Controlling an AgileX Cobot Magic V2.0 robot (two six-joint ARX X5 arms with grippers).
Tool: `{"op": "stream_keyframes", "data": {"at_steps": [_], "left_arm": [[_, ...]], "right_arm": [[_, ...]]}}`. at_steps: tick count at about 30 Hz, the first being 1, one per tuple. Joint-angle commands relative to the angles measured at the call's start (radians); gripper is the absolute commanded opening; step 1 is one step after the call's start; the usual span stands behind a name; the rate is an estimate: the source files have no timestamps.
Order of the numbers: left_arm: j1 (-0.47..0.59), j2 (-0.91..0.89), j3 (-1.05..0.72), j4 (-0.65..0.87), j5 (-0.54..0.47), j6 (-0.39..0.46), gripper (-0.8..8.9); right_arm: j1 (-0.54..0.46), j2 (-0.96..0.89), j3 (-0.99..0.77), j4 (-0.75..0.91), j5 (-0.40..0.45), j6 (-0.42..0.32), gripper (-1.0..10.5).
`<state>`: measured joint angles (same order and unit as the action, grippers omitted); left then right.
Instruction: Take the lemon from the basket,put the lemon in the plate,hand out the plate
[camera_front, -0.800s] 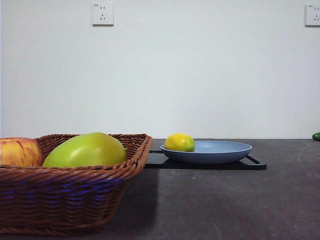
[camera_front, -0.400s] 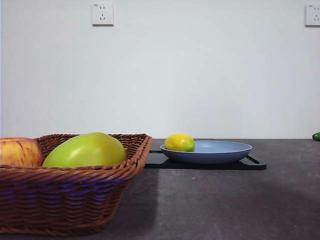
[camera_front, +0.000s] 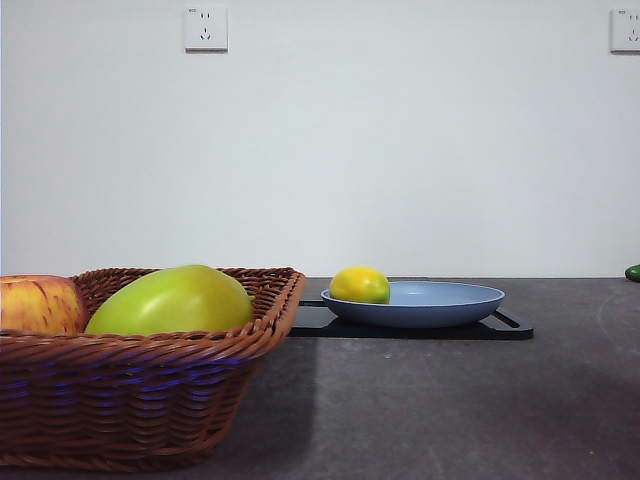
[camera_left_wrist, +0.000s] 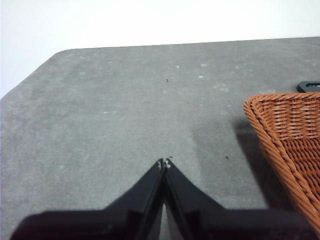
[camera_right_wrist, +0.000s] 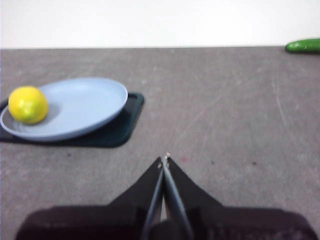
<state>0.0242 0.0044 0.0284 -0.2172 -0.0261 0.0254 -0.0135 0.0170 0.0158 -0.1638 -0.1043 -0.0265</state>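
On plate (camera_front: 440, 303), one lemon (camera_front: 359, 285)

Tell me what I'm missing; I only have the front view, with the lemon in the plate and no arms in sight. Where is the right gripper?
Observer: The right gripper hangs over bare table, apart from the plate, jaws shut and empty.
Operator: And the left one?
Observer: The left gripper is shut too, over open table beside the basket, not touching it.
Operator: Is the lemon centred in the plate?
Observer: No, the lemon sits against the rim, on the side away from the right gripper.
Operator: What is that green thing at my frame's edge?
Observer: A cucumber, lying at the table's far edge.
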Motion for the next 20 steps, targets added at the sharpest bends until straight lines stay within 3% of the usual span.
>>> {"op": "stream_keyframes", "data": {"at_steps": [1, 5, 20], "left_arm": [[0.003, -0.003, -0.005, -0.011, 0.003, -0.006, 0.08], [0.003, -0.003, -0.005, -0.012, 0.003, -0.006, 0.08], [0.003, -0.003, -0.005, -0.011, 0.003, -0.006, 0.08]], "right_arm": [[-0.001, -0.017, -0.008, -0.012, -0.001, 0.004, 0.0], [-0.001, -0.018, -0.008, -0.009, 0.002, 0.035, 0.0], [0.001, -0.018, -0.007, -0.008, 0.003, 0.035, 0.0]]}}
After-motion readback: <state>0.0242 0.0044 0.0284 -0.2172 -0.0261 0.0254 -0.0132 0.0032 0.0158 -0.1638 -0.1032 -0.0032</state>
